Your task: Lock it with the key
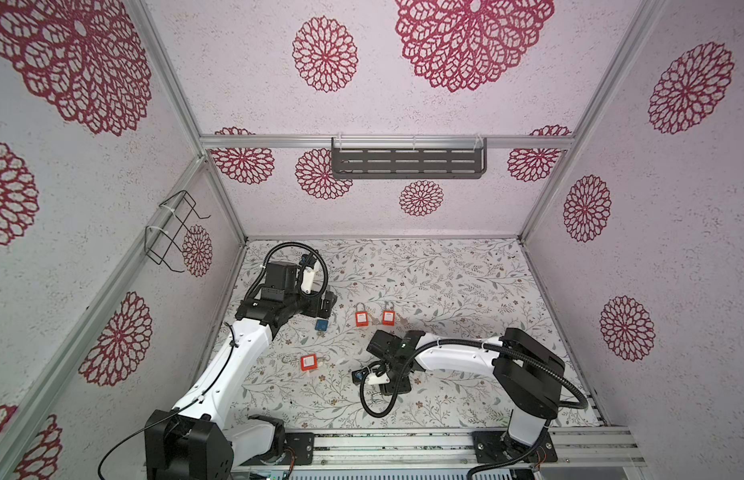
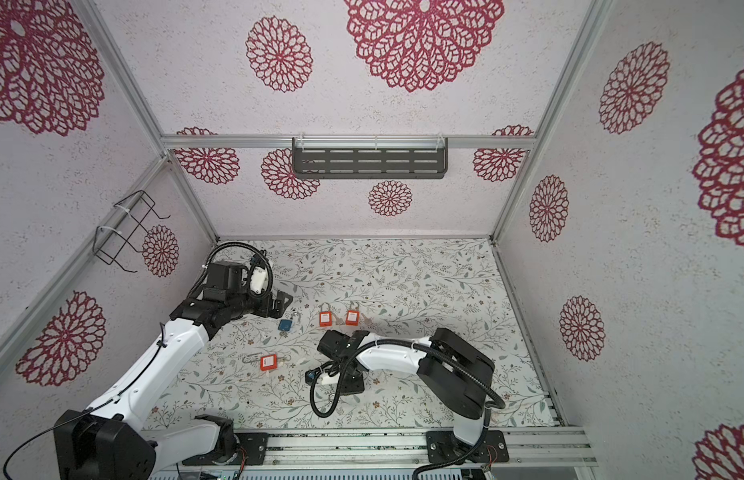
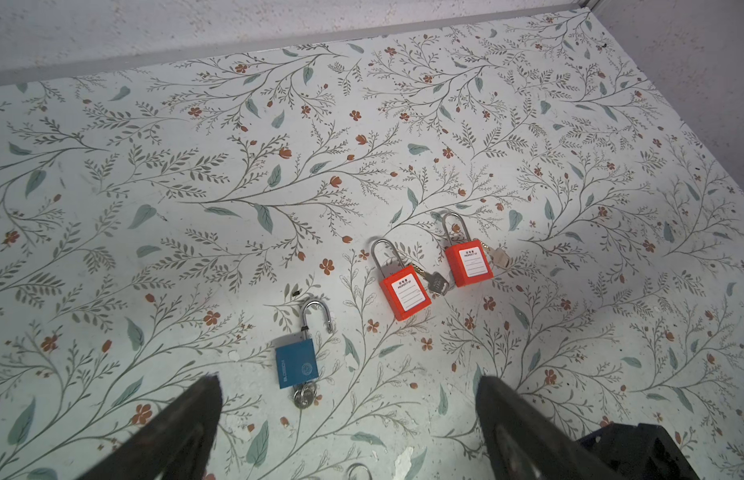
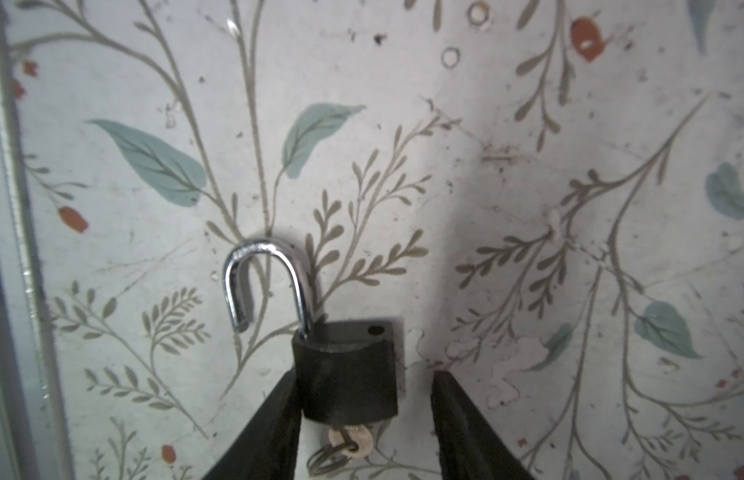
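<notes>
The dark padlock (image 4: pixel 347 370), shackle open, key (image 4: pixel 355 442) in its base, lies on the bench (image 4: pixel 507 104) between the right pincer's (image 4: pixel 364 374) half-spread fingers, touching one, clear of the other, ungripped. The left pincer (image 3: pixel 349 380) gapes wide, empty, near a blue padlock (image 3: pixel 297 363).

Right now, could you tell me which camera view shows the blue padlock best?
The left wrist view: the blue padlock lies whole and close, its shackle open and keys at its base. Both top views show it only small; the right wrist view misses it.
</notes>
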